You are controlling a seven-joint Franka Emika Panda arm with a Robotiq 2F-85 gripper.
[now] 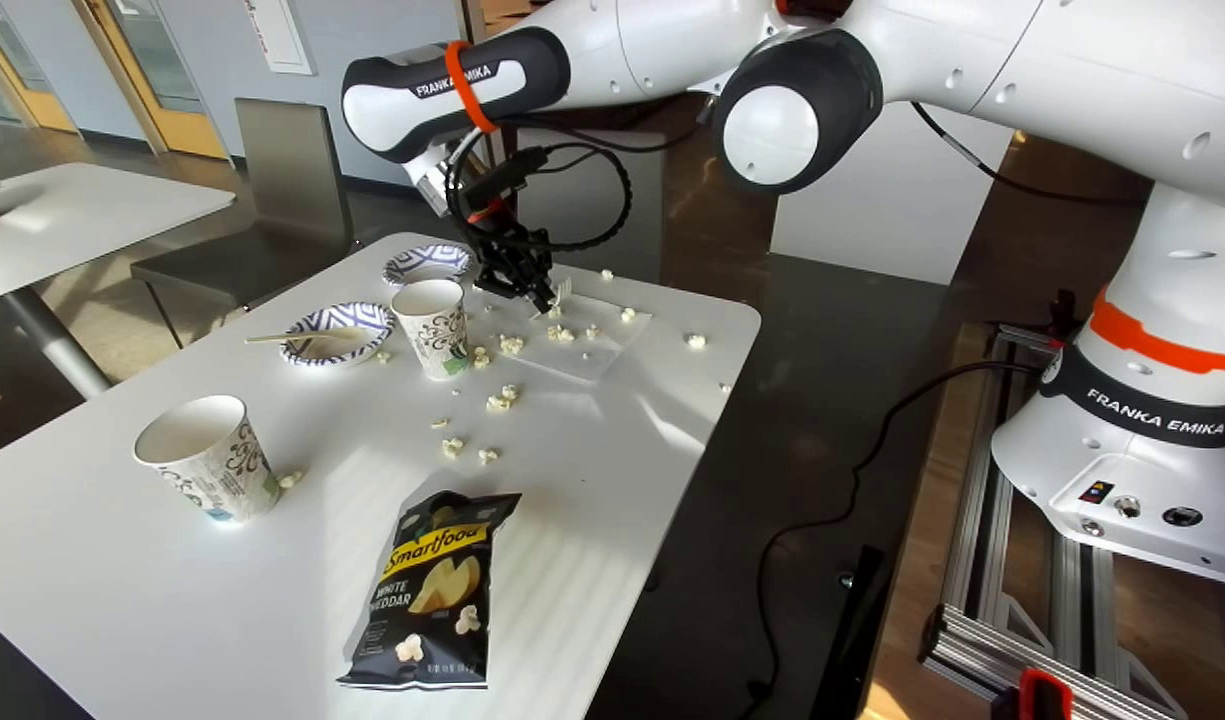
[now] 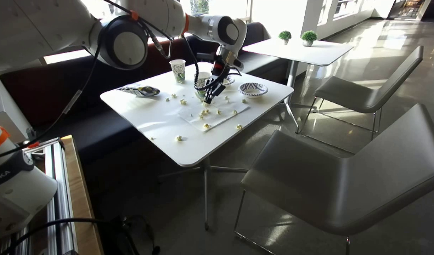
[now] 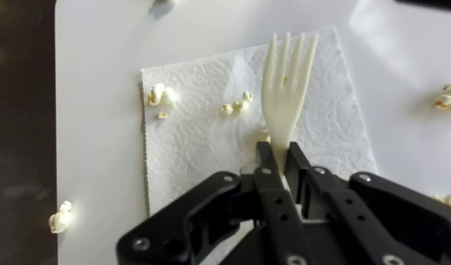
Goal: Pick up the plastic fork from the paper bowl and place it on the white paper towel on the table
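Note:
The cream plastic fork [image 3: 283,99] is between the fingers of my gripper [image 3: 278,146] in the wrist view, its tines pointing away from the hand. The fingers are shut on its neck; most of the handle is hidden. The fork is over the white paper towel [image 3: 196,147], on which several popcorn pieces lie; the height above it is hard to tell. In an exterior view my gripper [image 1: 547,300] and the tines [image 1: 564,289] are at the towel's far edge [image 1: 577,362]. A patterned paper bowl [image 1: 432,256] stands at the table's back. The gripper [image 2: 209,100] and towel [image 2: 220,122] also show in an exterior view.
Another patterned bowl [image 1: 357,317] has a tan utensil [image 1: 317,336] across it. A paper cup [image 1: 437,335] stands near the gripper, another cup [image 1: 212,465] farther off. A black popcorn bag [image 1: 432,600] lies on the white table [image 1: 272,600]. Loose popcorn [image 1: 502,398] is scattered around.

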